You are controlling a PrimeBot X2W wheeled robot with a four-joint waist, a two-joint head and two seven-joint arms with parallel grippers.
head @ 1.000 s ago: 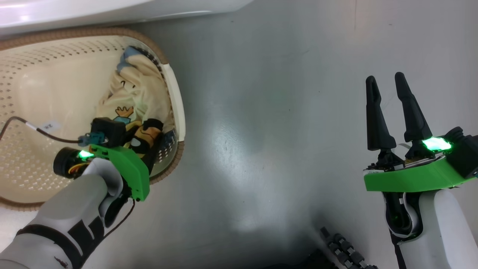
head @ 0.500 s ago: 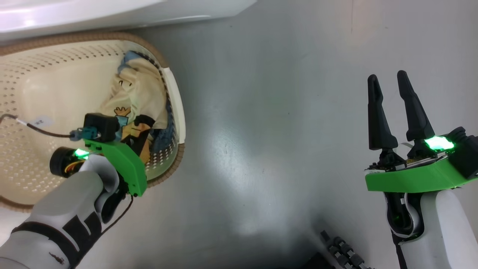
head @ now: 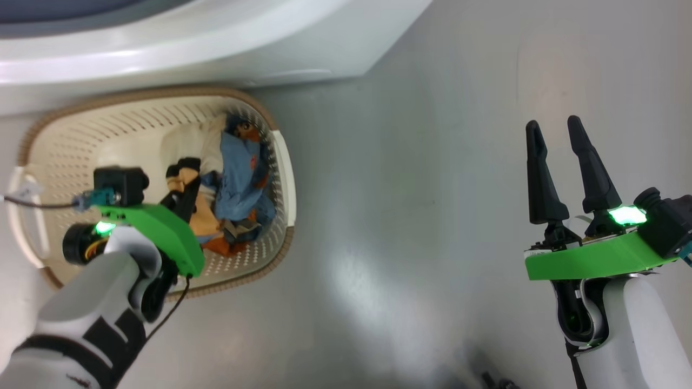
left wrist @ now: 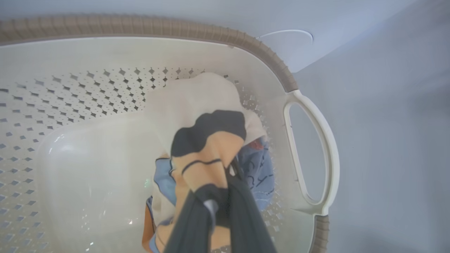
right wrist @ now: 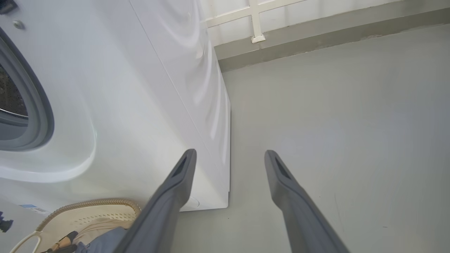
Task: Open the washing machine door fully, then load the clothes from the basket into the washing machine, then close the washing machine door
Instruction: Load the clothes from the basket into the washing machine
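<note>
The cream basket (head: 48,156) with its brown rim stands on the floor against the white washing machine (head: 216,43). My left gripper (head: 183,181) is inside it, shut on the cream and orange garment (left wrist: 207,140), which hangs bunched from the fingers. The light blue garment (head: 238,178) lies beneath it against the basket's right wall, also seen in the left wrist view (left wrist: 260,168). My right gripper (head: 551,135) hovers open over bare floor far to the right, holding nothing. The machine's blue-grey rubber ring (right wrist: 38,105) shows in the right wrist view. The door is out of view.
Grey floor (head: 411,189) stretches between the basket and my right arm. The basket's white side handle (left wrist: 316,147) faces that floor. A low wall base with a white frame (right wrist: 256,31) runs behind the machine. A small blue label (right wrist: 30,207) sits low on the machine front.
The head camera has shifted, bringing more of the machine into view. My left gripper has drawn the cream and orange garment up and left, uncovering the light blue garment. The right gripper has risen slightly, still open.
</note>
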